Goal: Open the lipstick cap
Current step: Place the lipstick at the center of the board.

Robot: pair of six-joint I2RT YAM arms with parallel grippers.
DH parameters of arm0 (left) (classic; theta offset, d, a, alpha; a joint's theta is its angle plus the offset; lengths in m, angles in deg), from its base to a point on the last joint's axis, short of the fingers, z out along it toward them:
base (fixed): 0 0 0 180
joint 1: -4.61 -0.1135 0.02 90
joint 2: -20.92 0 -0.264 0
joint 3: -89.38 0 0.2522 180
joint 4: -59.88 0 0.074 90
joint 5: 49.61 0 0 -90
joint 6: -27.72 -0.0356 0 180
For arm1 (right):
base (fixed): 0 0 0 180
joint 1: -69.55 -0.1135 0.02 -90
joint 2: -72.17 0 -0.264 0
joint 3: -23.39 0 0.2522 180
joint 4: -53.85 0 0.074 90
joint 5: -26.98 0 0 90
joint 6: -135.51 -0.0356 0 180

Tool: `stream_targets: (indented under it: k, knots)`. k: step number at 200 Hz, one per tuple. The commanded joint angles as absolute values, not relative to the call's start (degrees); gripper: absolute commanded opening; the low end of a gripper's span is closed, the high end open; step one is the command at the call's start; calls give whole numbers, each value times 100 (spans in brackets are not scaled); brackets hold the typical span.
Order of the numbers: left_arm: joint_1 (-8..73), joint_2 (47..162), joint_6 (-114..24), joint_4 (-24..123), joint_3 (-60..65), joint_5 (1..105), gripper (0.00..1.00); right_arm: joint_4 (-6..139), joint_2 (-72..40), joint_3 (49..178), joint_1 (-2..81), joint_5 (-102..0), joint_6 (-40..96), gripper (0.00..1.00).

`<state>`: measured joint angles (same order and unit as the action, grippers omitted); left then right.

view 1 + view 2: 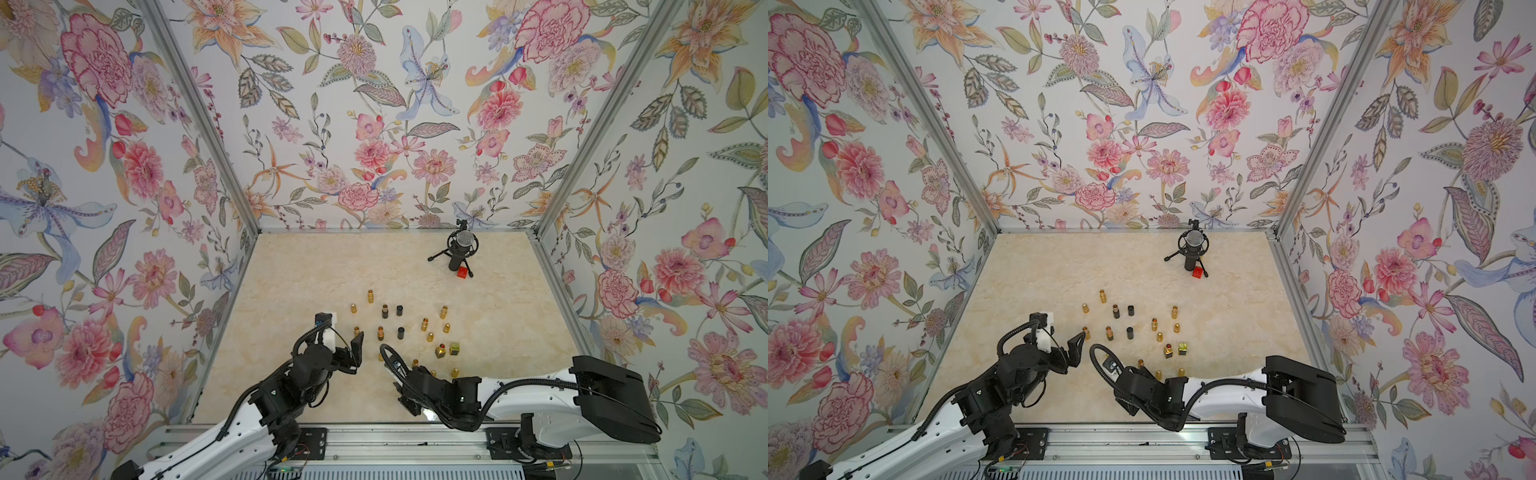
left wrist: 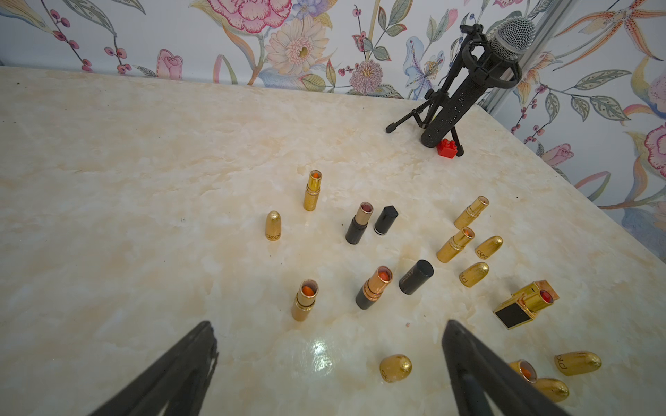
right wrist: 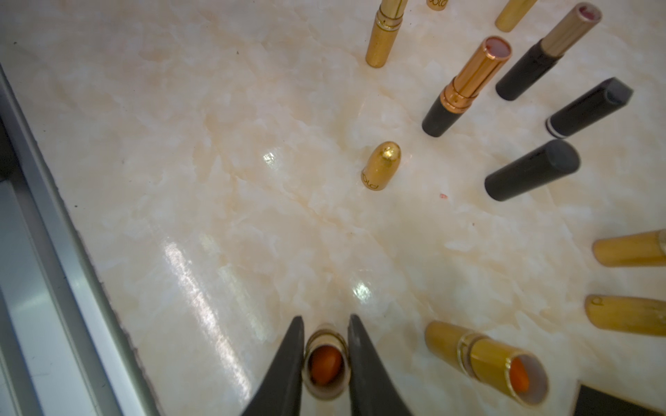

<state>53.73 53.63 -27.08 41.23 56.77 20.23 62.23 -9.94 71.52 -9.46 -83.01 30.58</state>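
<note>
- Right end effector: its two black fingers are closed against opposite sides of a gold metal lipstick tube. The tube's mouth is open, an orange stick shows inside, and no cap is on it.
- That tube stands on the cream marbled tabletop, toward the near edge and roughly mid-width. The right arm hides it in both top views.
- Left end effector: its fingers are spread wide apart with nothing between them, and it hovers to the left of the right one.
- A gold bullet-shaped cap stands upright on its own, on the far side of the held tube and well apart from it. In the left wrist view it shows low in the gap between the left end effector's fingers, on the table well below them.
- The key relation is that the tube's long axis is upright and runs up between the right fingers, toward the wrist.
- By my judgement, this lipstick already looks opened, so the next move is probably a release.
- For that, the fingers should part sideways and lift straight along the axis, since any sideways drag could tip the tube.
- Another open gold lipstick stands near the held one and leaves little room on that side.
- The right arm is on the tube, and is also nearer the cap than the left arm.
</note>
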Motion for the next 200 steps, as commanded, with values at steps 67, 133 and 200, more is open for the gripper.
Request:
stream_targets:
  k: [67,133,200]
  knots:
    - [5312,5309,-2606,4087,5725,1971,99,6149,-982,7020,-861,-8385,2996,29]
    - [5312,5317,-2615,4121,5716,1971,99,6269,-740,7141,-724,-8355,3021,38]
    - [5240,5359,-2777,3959,5319,1727,99,6927,171,7887,-505,-8197,3172,55]
